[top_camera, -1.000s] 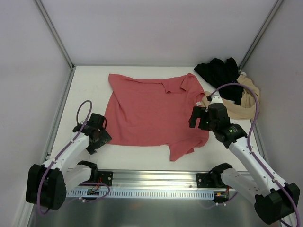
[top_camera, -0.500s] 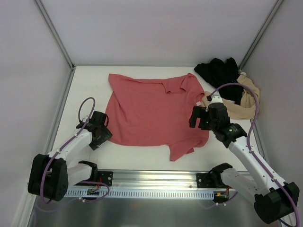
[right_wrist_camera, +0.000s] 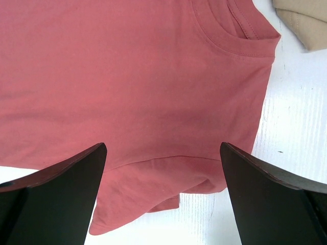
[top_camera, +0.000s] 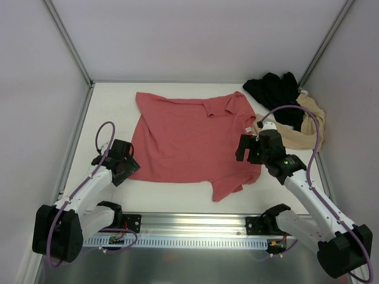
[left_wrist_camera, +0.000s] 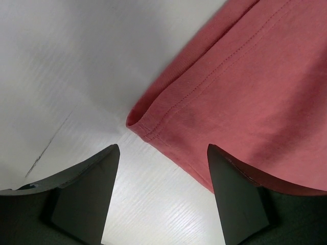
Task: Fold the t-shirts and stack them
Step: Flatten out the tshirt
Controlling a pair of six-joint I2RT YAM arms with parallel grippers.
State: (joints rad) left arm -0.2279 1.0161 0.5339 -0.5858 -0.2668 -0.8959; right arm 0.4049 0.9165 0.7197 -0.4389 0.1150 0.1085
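Note:
The coral-red t-shirt (top_camera: 189, 139) lies spread on the white table, its near sleeve sticking out at the front. The black t-shirt (top_camera: 273, 90) and the beige t-shirt (top_camera: 296, 131) lie crumpled at the back right. My left gripper (top_camera: 131, 166) is open and empty, low at the red shirt's near-left hem corner (left_wrist_camera: 139, 121); one finger (left_wrist_camera: 240, 189) is over the cloth, the other over bare table. My right gripper (top_camera: 244, 148) is open and empty above the red shirt (right_wrist_camera: 138, 87) near its right edge and collar (right_wrist_camera: 240, 35).
A metal rail (top_camera: 189, 228) runs along the near edge. White walls with metal corner posts (top_camera: 68, 44) enclose the table on three sides. A beige cloth corner (right_wrist_camera: 306, 20) shows in the right wrist view.
My left gripper shifted slightly, out toward the shirt's corner and back a little. My right arm has barely moved. The shirts lie as before.

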